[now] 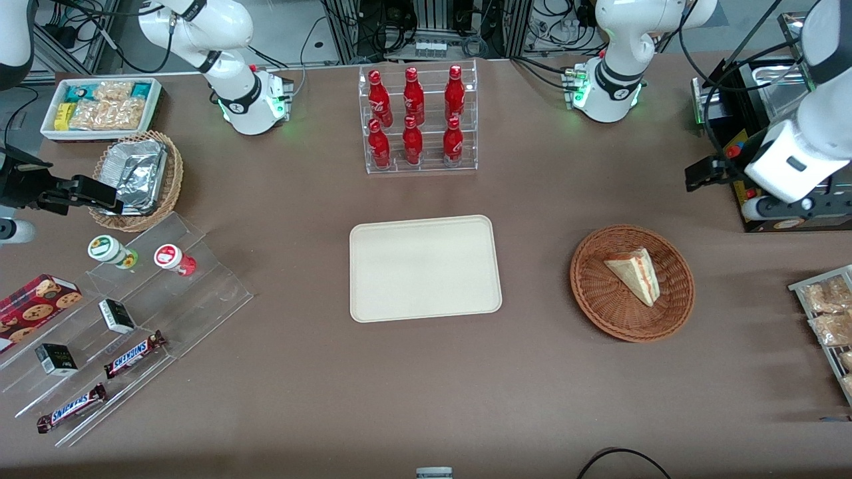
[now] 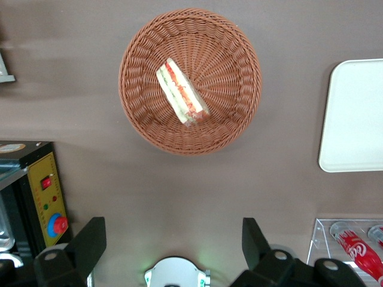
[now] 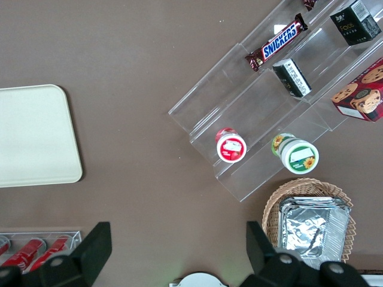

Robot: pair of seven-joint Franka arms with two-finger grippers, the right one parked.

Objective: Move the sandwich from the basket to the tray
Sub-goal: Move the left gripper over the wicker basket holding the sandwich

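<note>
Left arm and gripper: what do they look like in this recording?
The left arm is glossy white with black joint bands, on a white base lit green. Black cables trail from it. Its gripper has two black wedge-shaped fingers, open, above the table near the basket.

Six red bottles (image 1: pixel 414 116), two Snickers bars (image 1: pixel 135 354), two lidded cups (image 1: pixel 112 250), one sandwich (image 1: pixel 636 273).
</note>
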